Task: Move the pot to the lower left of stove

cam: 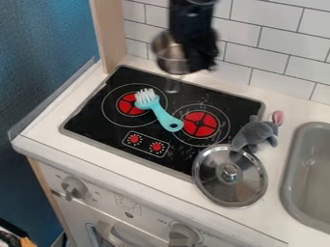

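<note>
White tiles behind, black stove on pale counter — claw above, clamped on the pot.

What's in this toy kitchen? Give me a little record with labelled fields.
Held up: metal pot, in the pincer, above the stove's back edge
Stove: black, two red burners
On the stove: turquoise brush, bristles at the left burner
Front right corner: round silver lid
By the lid: grey stuffed animal, one pink ear showing
Far right: grey sink
Pot set down: not yet
</note>
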